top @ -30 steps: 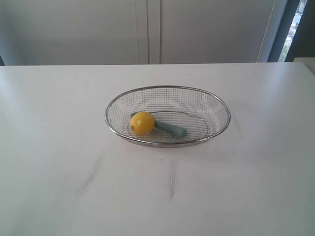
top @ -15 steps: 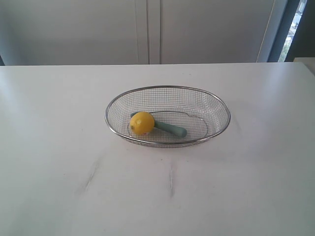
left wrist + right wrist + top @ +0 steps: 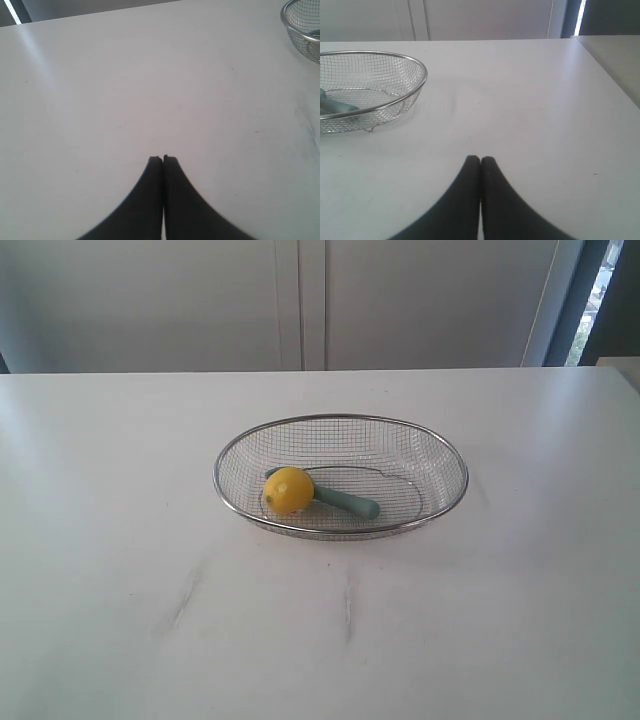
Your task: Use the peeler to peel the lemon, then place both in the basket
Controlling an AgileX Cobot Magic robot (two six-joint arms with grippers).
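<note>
- Left tool: I see both dark fingers pressed flat together, no gap, gripping nothing. It hangs over bare counter, touching neither the surface nor any object.
- Right tool: likewise closed tight, fingers meeting along their length, empty, over bare counter.
- Neither tool shows in the exterior view.
- Basket sits near mid-counter, well apart from both tools. Its rim just clips the edge of the left wrist view; the right wrist view catches more of it.
- Lemon lies inside the basket, toward its left end, resting on the mesh floor.
- Peeler also lies in the basket, handle pointing right, head tucked behind the lemon and touching it. I cannot make out the blade.
- Counter: white, matte, with two faint grey scuff marks on the near side.
- Room: pale cabinet panels behind the counter; a bright window strip at far right.
</note>
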